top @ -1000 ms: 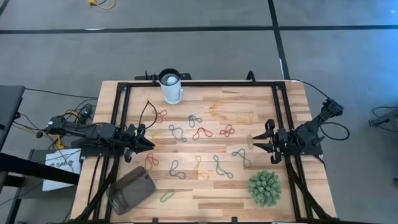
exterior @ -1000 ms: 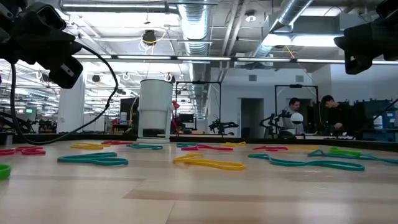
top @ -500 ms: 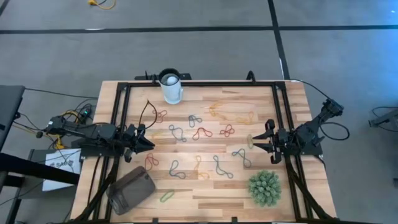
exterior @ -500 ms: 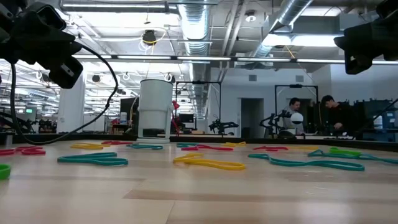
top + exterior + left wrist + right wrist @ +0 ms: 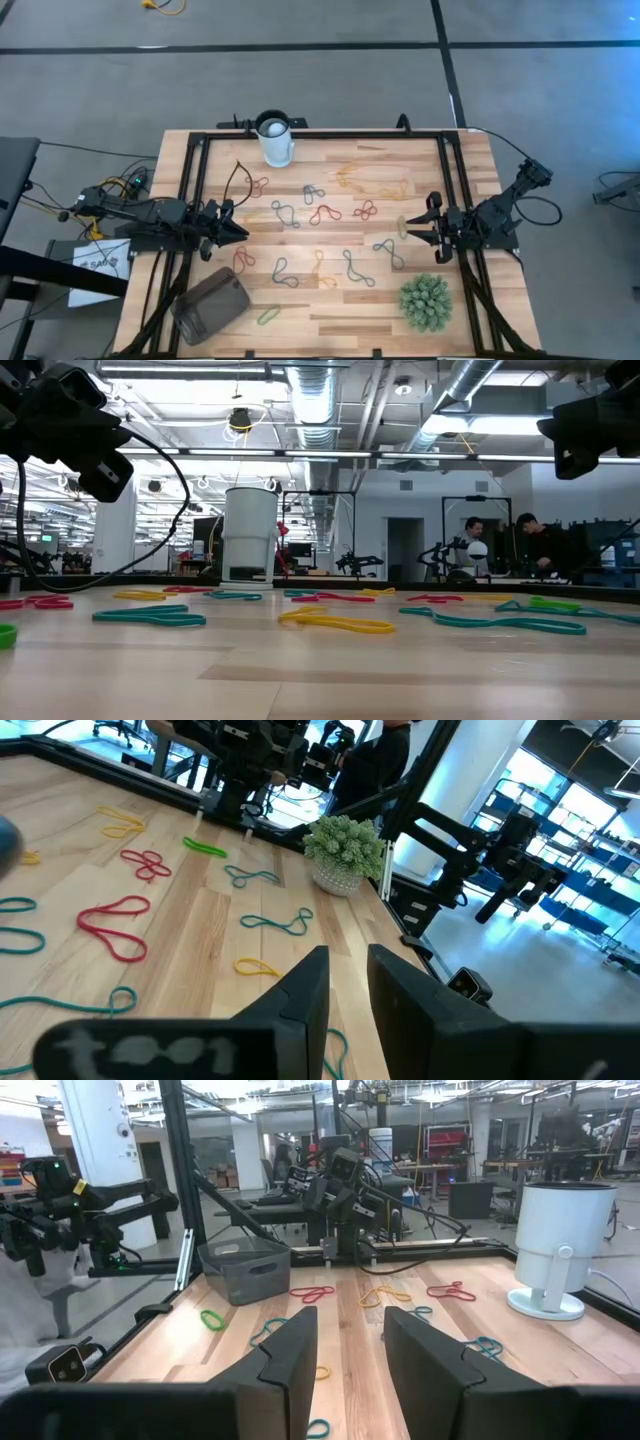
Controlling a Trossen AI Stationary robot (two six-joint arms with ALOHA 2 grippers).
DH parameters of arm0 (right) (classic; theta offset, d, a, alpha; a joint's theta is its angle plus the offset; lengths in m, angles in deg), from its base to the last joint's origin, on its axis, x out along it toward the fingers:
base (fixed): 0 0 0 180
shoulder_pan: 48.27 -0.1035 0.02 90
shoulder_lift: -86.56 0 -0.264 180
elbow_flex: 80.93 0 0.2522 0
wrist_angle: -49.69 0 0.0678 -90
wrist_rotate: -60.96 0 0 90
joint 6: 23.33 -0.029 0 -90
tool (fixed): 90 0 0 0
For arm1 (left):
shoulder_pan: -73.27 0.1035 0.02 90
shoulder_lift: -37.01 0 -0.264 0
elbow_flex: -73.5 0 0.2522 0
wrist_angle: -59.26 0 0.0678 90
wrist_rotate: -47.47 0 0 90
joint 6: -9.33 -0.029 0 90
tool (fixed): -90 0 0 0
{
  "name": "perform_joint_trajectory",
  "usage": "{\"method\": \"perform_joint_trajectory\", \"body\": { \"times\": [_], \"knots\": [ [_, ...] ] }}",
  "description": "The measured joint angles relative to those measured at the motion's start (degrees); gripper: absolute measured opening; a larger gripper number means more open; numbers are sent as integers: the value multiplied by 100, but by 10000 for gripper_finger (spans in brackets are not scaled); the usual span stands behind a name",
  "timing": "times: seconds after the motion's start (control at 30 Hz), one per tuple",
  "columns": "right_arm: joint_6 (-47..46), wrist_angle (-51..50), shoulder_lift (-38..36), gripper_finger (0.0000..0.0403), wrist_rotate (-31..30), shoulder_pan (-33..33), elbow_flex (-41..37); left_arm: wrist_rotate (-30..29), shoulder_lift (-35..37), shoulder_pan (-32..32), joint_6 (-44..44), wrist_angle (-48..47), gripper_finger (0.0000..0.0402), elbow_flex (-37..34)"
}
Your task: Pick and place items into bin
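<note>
Nothing moved since the earlier frames; both arms sat static.

High view: left gripper (image 5: 232,231) parked at table's left edge, right gripper (image 5: 413,230) at right edge, both well above the scattered bands (image 5: 323,214). Bin (image 5: 210,305) sat at near-left corner, apparently empty, with a green band (image 5: 268,316) just beside it. White cup (image 5: 275,139) at far edge, plant ball (image 5: 425,302) near right.

Low view: bands (image 5: 335,623) lay flat on the wood, none lifted. Arm bodies hung above, fingertips in frame.

Left wrist view: left gripper (image 5: 345,982) fingers slightly apart, narrow gap, nothing between them; red band (image 5: 112,925) ahead.

Right wrist view: right gripper (image 5: 352,1342) fingers partly open, empty; bin (image 5: 246,1269) seen across the table.

Judged as pre-pick: no item held, none visibly binned. Next move likely calls for descending onto a nearby band, pinching low at the tabletop since they lie thin and flat, then carrying to bin.
</note>
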Motion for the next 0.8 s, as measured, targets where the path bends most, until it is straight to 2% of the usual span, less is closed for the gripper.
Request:
{"method": "perform_joint_trajectory", "body": {
  "times": [0.37,0.67,0.8],
  "knots": [
    [2,-1,2,113,2,0,2,-41,2,0,0,9,61,0],
    [0,1,0,113,1,0,1,-1509,2,-2,-28,365,61,-13],
    [2,0,1,113,2,0,1,-1977,17,0,-42,570,61,-13]
  ]
}}
